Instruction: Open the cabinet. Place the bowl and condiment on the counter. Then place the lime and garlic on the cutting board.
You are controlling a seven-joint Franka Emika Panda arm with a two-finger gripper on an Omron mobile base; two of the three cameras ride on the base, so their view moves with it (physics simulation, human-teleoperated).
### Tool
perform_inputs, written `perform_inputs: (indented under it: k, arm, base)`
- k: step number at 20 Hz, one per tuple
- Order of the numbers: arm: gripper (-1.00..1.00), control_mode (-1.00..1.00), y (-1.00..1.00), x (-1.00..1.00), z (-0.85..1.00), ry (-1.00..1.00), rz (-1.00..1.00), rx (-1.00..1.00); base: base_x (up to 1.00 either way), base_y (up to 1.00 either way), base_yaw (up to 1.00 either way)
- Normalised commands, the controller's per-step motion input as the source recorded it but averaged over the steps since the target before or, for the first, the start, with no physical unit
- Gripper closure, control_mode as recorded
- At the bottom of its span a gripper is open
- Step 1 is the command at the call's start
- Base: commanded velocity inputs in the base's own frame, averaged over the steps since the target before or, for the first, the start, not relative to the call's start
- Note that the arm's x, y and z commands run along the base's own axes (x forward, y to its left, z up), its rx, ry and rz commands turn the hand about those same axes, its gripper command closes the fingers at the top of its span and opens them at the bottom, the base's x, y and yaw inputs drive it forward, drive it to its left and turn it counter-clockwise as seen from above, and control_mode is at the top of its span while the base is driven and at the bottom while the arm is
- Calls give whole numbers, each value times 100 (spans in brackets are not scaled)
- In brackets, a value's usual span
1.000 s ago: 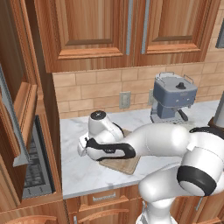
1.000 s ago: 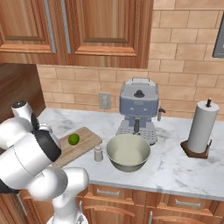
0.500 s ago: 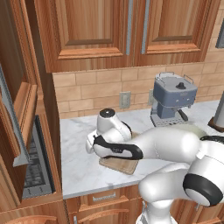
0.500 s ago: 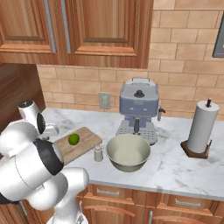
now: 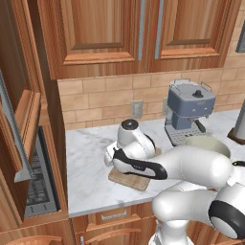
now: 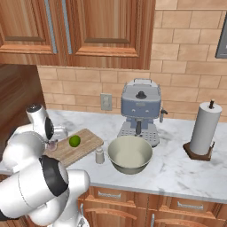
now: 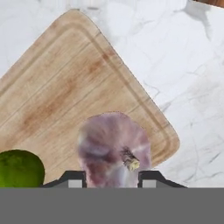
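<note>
My gripper (image 7: 111,177) is shut on the garlic (image 7: 114,148), a pinkish-white bulb, just above the near corner of the cutting board (image 7: 65,87). The lime (image 7: 19,168) lies on the board beside it. From the right base view, the garlic (image 6: 52,145) hangs at the left end of the board (image 6: 86,142), with the lime (image 6: 74,141) to its right. The condiment (image 6: 99,155) and the bowl (image 6: 130,154) stand on the counter (image 6: 177,168) right of the board. The cabinet's door (image 5: 14,119) stands open at the left.
A blue-grey coffee machine (image 6: 139,111) stands against the brick wall behind the bowl. A paper-towel roll (image 6: 204,128) stands at the right. Closed wall cabinets (image 5: 143,28) hang above the counter.
The arm has swung right and carried the garlic from the counter's left part to over the board's corner. The lime, bowl and condiment have stayed put.
</note>
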Motion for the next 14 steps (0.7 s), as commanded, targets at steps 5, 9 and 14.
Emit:
perform_inputs:
  k: [5,9,14]
  arm:
    - [-100,-100,-13,4,0,-4,0,1]
    - [-100,-100,-2,10,2,-5,1,1]
    - [-100,-100,0,0,34,-1,0,0]
  base:
    - [0,0,0]
    - [0,0,0]
    - [0,0,0]
